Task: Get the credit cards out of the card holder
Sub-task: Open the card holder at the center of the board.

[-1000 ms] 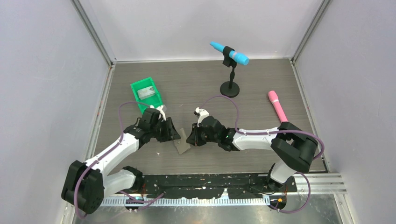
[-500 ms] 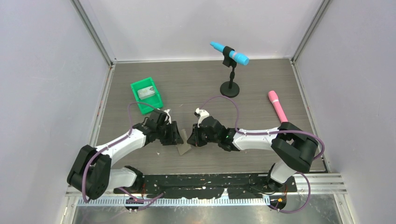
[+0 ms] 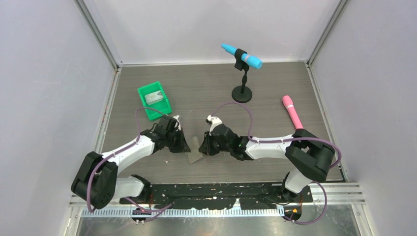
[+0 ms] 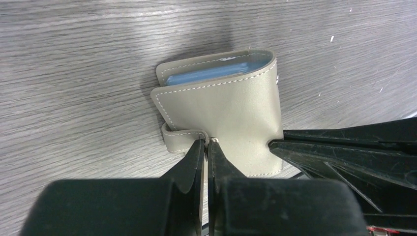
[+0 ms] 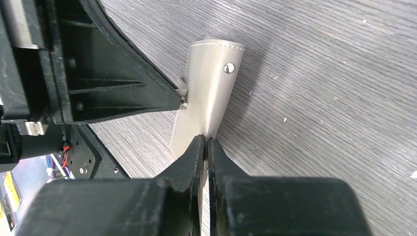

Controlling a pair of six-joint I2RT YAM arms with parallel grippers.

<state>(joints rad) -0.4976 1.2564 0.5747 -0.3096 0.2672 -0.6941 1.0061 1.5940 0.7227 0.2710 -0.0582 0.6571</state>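
The card holder (image 3: pixel 194 154) is a grey bifold wallet, folded and held between my two grippers at the table's near middle. In the left wrist view the card holder (image 4: pixel 231 108) shows pale blue pockets (image 4: pixel 211 74) at its open edge. My left gripper (image 4: pixel 206 142) is shut on its small grey tab (image 4: pixel 179 137). My right gripper (image 5: pixel 206 139) is shut on the holder's (image 5: pixel 209 93) opposite edge. In the top view the left gripper (image 3: pixel 186 146) and the right gripper (image 3: pixel 200 147) face each other across it. No credit cards show in the holder.
A green bin (image 3: pixel 164 101) at the back left holds a flat grey-white thing (image 3: pixel 154 97). A blue microphone (image 3: pixel 242 55) stands on a black stand (image 3: pixel 242 93) at the back. A pink microphone (image 3: pixel 292 111) lies at the right.
My left gripper has moved down at the card holder's left edge and closed on its tab. My right gripper has stayed shut on the holder.
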